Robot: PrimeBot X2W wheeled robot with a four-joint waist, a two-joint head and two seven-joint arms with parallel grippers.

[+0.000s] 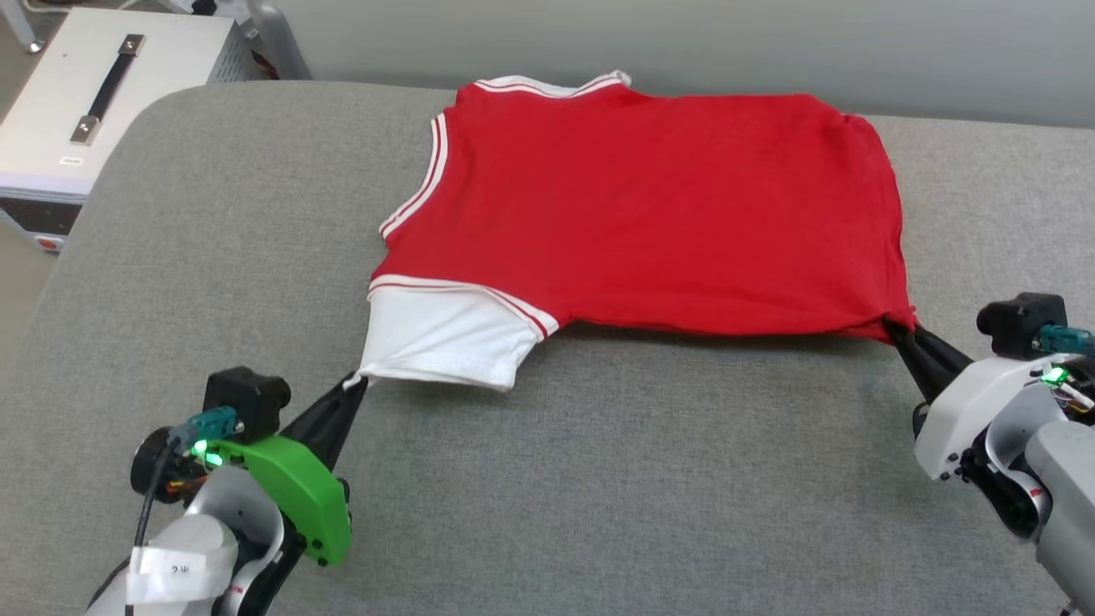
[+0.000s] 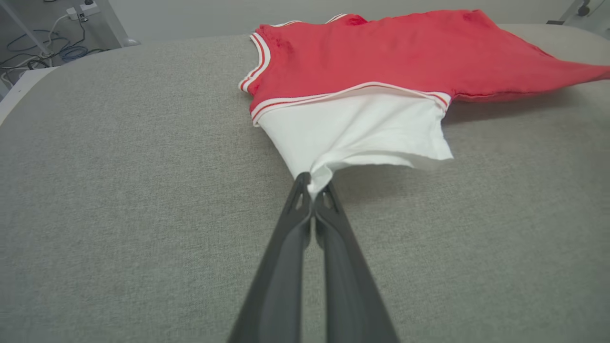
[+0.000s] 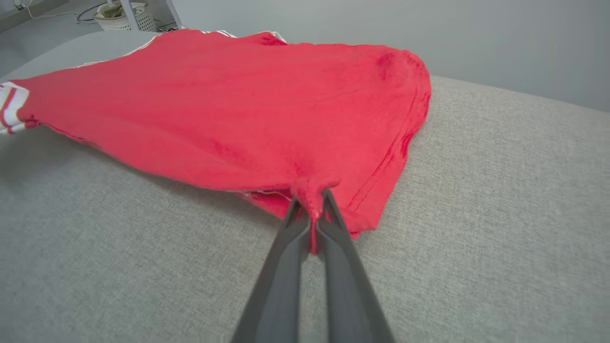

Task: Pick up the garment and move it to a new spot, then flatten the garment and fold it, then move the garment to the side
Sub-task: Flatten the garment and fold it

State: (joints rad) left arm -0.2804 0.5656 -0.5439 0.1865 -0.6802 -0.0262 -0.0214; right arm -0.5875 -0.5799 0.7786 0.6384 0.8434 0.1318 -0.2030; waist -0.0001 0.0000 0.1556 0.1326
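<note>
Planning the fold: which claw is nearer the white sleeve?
Left. The left claw pinches the sleeve corner; the right claw grips the shirt at its near red corner.

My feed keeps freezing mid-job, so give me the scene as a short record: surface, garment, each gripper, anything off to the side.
surface: grey fabric-covered table
garment: red jersey T-shirt, spread out, plain red side up, near edge raised off the table
left gripper: shut on the white sleeve corner
right gripper: shut on the red hem corner
off to the side: white case with black handle, past the table's far left corner
</note>
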